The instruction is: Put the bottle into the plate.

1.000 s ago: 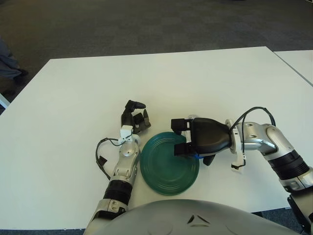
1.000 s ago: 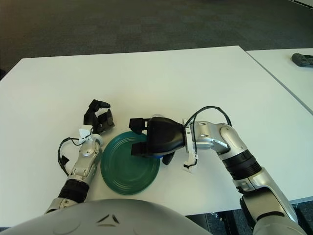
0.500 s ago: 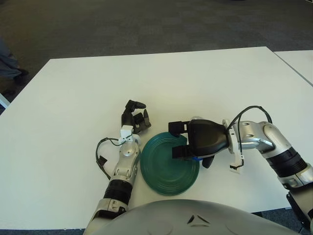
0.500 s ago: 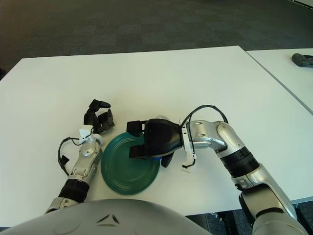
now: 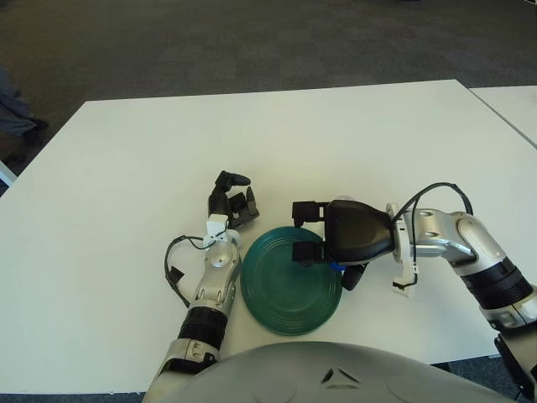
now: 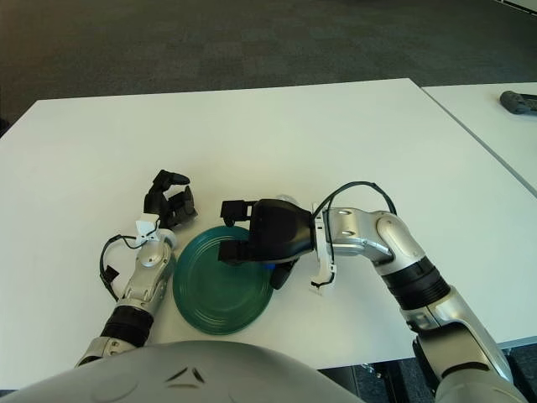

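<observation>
A dark green plate [image 5: 285, 290] lies on the white table [image 5: 126, 151] near its front edge. My right hand [image 5: 312, 232] reaches in from the right and hovers over the plate's right rim, its black fingers [image 5: 307, 251] curled around the bottle. The palm hides nearly all of the bottle; only a blue bit [image 5: 335, 267] shows under it and a pale end [image 6: 288, 199] above it. My left hand [image 5: 231, 201] shows just past the plate's upper left rim, fingers loosely bent and holding nothing.
A black cable [image 5: 172, 264] loops beside my left forearm. A second white table [image 6: 503, 109] stands at the right with a dark object [image 6: 520, 102] on it. Dark carpet lies beyond the table's far edge.
My right hand nudged left over the plate with the bottle, then eased back slightly to the right. The left hand has not moved.
</observation>
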You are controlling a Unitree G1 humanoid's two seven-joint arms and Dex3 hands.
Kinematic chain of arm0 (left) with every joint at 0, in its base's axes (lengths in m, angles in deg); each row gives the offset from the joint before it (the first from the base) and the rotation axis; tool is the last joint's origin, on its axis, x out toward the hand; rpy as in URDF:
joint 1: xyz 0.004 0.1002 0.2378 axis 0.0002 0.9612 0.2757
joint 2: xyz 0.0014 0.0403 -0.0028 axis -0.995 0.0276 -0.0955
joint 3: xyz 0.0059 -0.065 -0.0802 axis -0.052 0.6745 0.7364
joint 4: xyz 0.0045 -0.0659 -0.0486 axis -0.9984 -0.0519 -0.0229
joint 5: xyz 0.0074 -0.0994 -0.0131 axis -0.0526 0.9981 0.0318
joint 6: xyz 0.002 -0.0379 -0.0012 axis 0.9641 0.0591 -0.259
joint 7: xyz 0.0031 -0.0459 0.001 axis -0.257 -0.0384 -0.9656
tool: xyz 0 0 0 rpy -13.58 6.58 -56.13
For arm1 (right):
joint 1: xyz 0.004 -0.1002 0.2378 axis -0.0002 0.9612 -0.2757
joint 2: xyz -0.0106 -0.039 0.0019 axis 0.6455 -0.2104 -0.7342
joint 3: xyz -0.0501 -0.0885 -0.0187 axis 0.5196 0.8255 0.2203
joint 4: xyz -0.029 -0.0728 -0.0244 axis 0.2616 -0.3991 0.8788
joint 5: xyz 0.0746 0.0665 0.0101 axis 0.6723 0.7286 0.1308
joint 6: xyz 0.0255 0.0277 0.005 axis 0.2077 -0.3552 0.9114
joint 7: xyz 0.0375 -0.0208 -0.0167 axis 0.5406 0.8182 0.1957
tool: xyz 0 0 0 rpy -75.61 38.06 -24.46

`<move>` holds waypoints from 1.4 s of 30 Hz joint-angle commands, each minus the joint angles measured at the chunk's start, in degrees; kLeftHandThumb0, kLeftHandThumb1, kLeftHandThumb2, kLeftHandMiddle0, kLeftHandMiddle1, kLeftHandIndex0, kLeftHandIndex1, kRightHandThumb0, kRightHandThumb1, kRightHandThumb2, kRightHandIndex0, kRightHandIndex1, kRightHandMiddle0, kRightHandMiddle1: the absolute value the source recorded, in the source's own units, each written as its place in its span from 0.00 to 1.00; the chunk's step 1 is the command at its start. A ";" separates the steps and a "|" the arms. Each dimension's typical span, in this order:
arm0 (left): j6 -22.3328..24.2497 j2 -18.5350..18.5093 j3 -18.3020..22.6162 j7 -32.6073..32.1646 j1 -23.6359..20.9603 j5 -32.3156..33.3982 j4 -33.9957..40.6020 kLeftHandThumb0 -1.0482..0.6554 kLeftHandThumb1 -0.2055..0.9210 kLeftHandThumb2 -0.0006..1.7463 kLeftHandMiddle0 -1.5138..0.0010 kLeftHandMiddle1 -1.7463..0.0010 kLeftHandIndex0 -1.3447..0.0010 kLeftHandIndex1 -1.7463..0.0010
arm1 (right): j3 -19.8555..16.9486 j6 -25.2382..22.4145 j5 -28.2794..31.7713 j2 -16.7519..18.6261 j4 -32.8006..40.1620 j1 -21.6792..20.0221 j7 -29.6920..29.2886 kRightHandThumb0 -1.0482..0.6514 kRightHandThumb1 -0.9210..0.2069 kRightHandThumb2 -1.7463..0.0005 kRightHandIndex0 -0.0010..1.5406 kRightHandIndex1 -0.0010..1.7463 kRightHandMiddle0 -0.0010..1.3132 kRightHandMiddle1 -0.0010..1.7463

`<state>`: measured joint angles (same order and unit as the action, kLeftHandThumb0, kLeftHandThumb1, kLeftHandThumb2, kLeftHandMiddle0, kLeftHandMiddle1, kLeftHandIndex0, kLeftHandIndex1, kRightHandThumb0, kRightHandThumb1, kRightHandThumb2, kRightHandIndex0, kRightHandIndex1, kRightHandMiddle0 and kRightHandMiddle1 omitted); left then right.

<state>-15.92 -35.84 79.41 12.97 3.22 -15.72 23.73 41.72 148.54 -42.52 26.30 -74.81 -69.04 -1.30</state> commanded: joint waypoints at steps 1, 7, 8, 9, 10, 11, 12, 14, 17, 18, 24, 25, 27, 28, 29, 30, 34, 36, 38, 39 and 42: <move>0.07 3.90 0.46 0.24 -0.84 0.85 -1.17 0.35 0.56 0.68 0.20 0.00 0.60 0.00 | -4.22 3.63 -3.33 -1.41 -4.81 -3.75 -6.37 0.07 0.00 0.50 0.08 0.08 0.01 0.20; -1.38 3.42 0.76 0.93 -0.82 1.31 -1.81 0.35 0.57 0.67 0.18 0.00 0.61 0.00 | -7.00 5.96 -7.04 -1.37 -9.14 -4.96 -13.63 0.06 0.00 0.43 0.06 0.02 0.00 0.12; -1.47 3.38 0.80 0.97 -0.82 1.32 -1.85 0.35 0.57 0.67 0.18 0.00 0.61 0.00 | -7.03 6.05 -7.46 -1.37 -9.40 -5.08 -14.26 0.06 0.00 0.43 0.06 0.02 0.00 0.11; -1.62 3.29 0.84 0.94 -0.80 1.25 -1.94 0.35 0.57 0.67 0.18 0.00 0.61 0.00 | -7.21 6.05 -7.58 -1.51 -10.20 -5.35 -15.09 0.06 0.00 0.43 0.06 0.02 0.00 0.11; -1.60 3.19 0.84 0.86 -0.70 1.08 -1.85 0.35 0.57 0.67 0.18 0.00 0.61 0.00 | -7.55 6.00 -7.45 -1.75 -11.28 -5.81 -16.01 0.05 0.00 0.42 0.06 0.01 0.00 0.10; -1.58 3.08 0.86 0.84 -0.62 0.99 -1.77 0.35 0.57 0.67 0.18 0.00 0.61 0.00 | -7.73 5.92 -7.41 -1.90 -12.04 -6.17 -16.73 0.05 0.00 0.41 0.06 0.01 0.00 0.10; -1.49 3.01 0.85 0.79 -0.52 0.88 -1.61 0.35 0.57 0.67 0.18 0.00 0.61 0.00 | -7.93 5.84 -7.47 -2.01 -12.66 -6.45 -17.45 0.05 0.00 0.41 0.05 0.01 0.00 0.09; -1.40 2.95 0.87 0.81 -0.41 0.81 -1.42 0.35 0.57 0.67 0.18 0.00 0.61 0.00 | -7.91 5.75 -7.86 -2.09 -13.08 -6.70 -18.40 0.04 0.00 0.40 0.05 0.01 0.00 0.08; -1.21 2.89 0.85 0.79 -0.11 0.67 -0.95 0.35 0.57 0.67 0.18 0.00 0.61 0.00 | -8.09 5.15 -8.83 -1.91 -13.10 -6.53 -20.06 0.03 0.00 0.40 0.05 0.01 0.00 0.07; -1.16 2.83 0.89 0.83 -0.02 0.68 -0.82 0.35 0.57 0.67 0.18 0.00 0.61 0.00 | -8.15 4.96 -9.01 -1.91 -13.14 -6.56 -20.51 0.03 0.00 0.40 0.05 0.01 0.00 0.07; -0.30 2.36 0.84 1.32 0.47 0.60 -0.33 0.35 0.57 0.67 0.18 0.00 0.61 0.00 | -8.62 4.48 -8.31 -3.29 -14.42 -7.21 -22.04 0.04 0.00 0.42 0.06 0.01 0.00 0.08; -0.28 2.28 0.86 1.42 0.56 0.60 -0.31 0.35 0.57 0.67 0.18 0.00 0.61 0.00 | -8.47 4.49 -8.10 -3.51 -14.76 -7.39 -22.08 0.04 0.00 0.43 0.07 0.01 0.00 0.09; -0.41 2.13 0.94 1.68 0.78 0.67 -0.28 0.36 0.57 0.66 0.19 0.00 0.61 0.00 | -8.08 4.64 -7.80 -3.96 -15.86 -7.89 -22.23 0.04 0.00 0.43 0.08 0.01 0.00 0.10; -0.63 2.10 1.01 1.79 0.88 0.73 -0.34 0.36 0.57 0.66 0.19 0.00 0.61 0.00 | -7.92 4.87 -8.10 -4.16 -16.84 -8.26 -22.69 0.03 0.00 0.43 0.08 0.01 0.00 0.10; -0.77 2.05 1.08 1.91 1.01 0.79 -0.30 0.36 0.57 0.66 0.18 0.00 0.61 0.00 | -7.78 5.00 -8.28 -4.27 -17.45 -8.51 -22.96 0.03 0.00 0.43 0.08 0.01 0.00 0.10; -1.08 1.94 1.26 2.26 1.26 0.97 -0.29 0.35 0.57 0.67 0.18 0.00 0.61 0.00 | -7.57 5.42 -8.75 -4.60 -18.97 -9.00 -23.83 0.03 0.00 0.43 0.09 0.01 0.00 0.10; -1.50 1.66 1.79 3.25 2.01 1.49 0.14 0.35 0.56 0.67 0.17 0.00 0.60 0.00 | -7.21 6.00 -9.62 -5.50 -21.21 -9.58 -25.35 0.01 0.00 0.41 0.08 0.00 0.00 0.05; -1.47 1.54 2.03 3.55 2.38 1.55 0.50 0.35 0.56 0.68 0.17 0.00 0.60 0.00 | -7.17 5.99 -10.58 -6.08 -21.53 -9.60 -26.13 0.01 0.00 0.42 0.07 0.00 0.00 0.04; -1.44 1.50 2.21 3.76 2.65 1.53 0.78 0.35 0.55 0.68 0.18 0.00 0.60 0.00 | -7.05 5.91 -11.37 -6.46 -21.65 -9.66 -26.80 0.00 0.00 0.43 0.06 0.00 0.00 0.04; -1.47 1.48 2.31 3.86 2.80 1.50 0.91 0.35 0.55 0.68 0.18 0.00 0.60 0.00 | -6.95 5.81 -11.80 -6.64 -21.65 -9.71 -27.13 0.00 0.00 0.43 0.06 0.00 0.00 0.03; -1.63 1.44 2.67 3.99 3.21 1.33 1.32 0.35 0.54 0.69 0.18 0.00 0.59 0.00 | -6.56 5.33 -12.93 -7.14 -21.99 -10.03 -27.99 0.00 0.00 0.44 0.06 0.00 0.00 0.03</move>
<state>-17.67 -35.87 81.51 16.76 4.89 -14.61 24.79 34.57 154.22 -53.89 20.07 -96.42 -77.65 -27.84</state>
